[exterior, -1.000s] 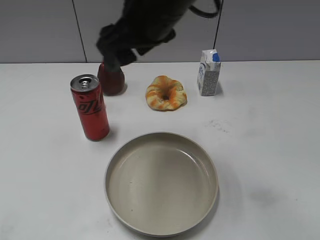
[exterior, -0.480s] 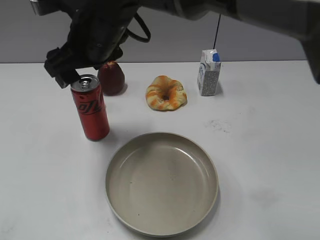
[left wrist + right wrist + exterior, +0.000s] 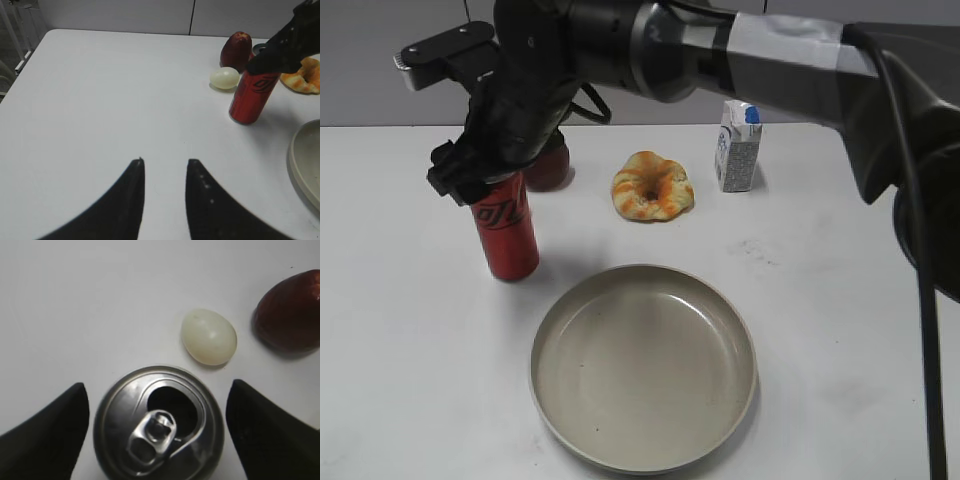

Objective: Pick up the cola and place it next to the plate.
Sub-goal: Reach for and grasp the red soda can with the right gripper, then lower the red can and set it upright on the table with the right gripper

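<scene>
The cola point(image 3: 506, 235) is a tall red can standing upright on the white table, left of the plate point(image 3: 643, 365), a wide beige dish in the near middle. My right gripper point(image 3: 480, 180) reaches across from the right and sits over the can's top. In the right wrist view its two fingers are open on either side of the silver top point(image 3: 159, 422), with small gaps to the can. The can also shows in the left wrist view point(image 3: 250, 97). My left gripper point(image 3: 164, 162) is open and empty over bare table, far left of the can.
A dark red apple point(image 3: 548, 165) and a white egg point(image 3: 208, 336) lie just behind the can. An orange pastry point(image 3: 652, 186) and a white-and-blue carton point(image 3: 737, 146) stand at the back. The plate's rim shows in the left wrist view point(image 3: 300, 165).
My right arm has swung left from above the apple and come down, so its open fingers now straddle the can's top. The can and plate have not moved.
</scene>
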`<state>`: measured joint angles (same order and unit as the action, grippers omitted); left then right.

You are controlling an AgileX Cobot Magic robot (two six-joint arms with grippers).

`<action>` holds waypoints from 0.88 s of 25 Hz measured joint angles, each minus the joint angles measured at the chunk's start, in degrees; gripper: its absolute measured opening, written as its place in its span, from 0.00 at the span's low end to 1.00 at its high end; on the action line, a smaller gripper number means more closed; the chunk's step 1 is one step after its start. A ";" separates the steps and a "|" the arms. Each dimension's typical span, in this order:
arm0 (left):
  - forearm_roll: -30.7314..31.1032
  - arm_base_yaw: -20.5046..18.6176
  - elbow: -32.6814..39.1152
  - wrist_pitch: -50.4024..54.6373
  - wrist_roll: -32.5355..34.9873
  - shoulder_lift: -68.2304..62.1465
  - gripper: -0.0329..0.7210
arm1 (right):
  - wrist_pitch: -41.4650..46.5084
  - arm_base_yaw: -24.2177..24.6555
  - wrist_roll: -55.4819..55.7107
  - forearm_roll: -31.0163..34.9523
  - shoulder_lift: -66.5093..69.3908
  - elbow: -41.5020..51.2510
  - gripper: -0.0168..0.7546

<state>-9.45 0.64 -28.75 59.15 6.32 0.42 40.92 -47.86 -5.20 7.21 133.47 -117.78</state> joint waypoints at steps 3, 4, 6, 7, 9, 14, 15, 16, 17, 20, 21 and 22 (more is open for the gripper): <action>0.00 0.00 0.00 0.00 0.00 0.00 0.35 | -0.16 0.00 0.00 -0.25 0.76 0.00 0.77; 0.00 0.00 0.00 0.00 0.00 0.00 0.35 | -0.21 0.00 0.00 -0.27 0.83 0.00 0.72; 0.00 0.00 0.00 0.00 0.00 0.00 0.35 | -0.27 0.00 0.00 -0.27 0.83 0.00 0.68; 0.00 0.00 0.00 0.00 0.00 0.00 0.35 | -0.27 0.00 0.00 -0.27 0.83 0.00 0.68; 0.00 0.00 0.00 0.00 0.00 0.00 0.35 | -0.27 0.00 0.00 -0.27 0.83 0.00 0.68; 0.00 0.00 0.00 0.00 0.00 0.00 0.35 | 2.42 0.26 0.00 -0.27 -1.28 -0.62 0.68; 0.00 0.00 0.00 0.00 0.00 0.00 0.35 | 3.19 0.49 0.00 -0.27 -2.54 -0.82 0.68; 0.00 0.00 0.00 0.00 0.00 0.00 0.35 | 4.30 0.84 0.00 -0.27 -3.97 -0.96 0.68; 0.00 0.00 0.00 0.00 0.00 0.00 0.35 | 5.73 1.43 0.00 -0.21 -5.96 -1.08 0.68; 0.00 0.00 0.00 0.00 0.00 0.00 0.35 | 10.95 4.46 0.00 -0.10 -12.04 -1.21 0.68; 0.00 0.00 0.00 0.00 0.00 0.00 0.35 | 12.72 5.83 0.00 -0.10 -14.39 -0.68 0.68; 0.00 0.00 0.00 0.00 0.00 0.00 0.35 | 14.05 7.18 0.00 -0.23 -16.93 0.17 0.68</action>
<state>-9.45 0.64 -28.75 59.15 6.32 0.42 54.97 -40.68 -5.20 6.98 116.54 -117.61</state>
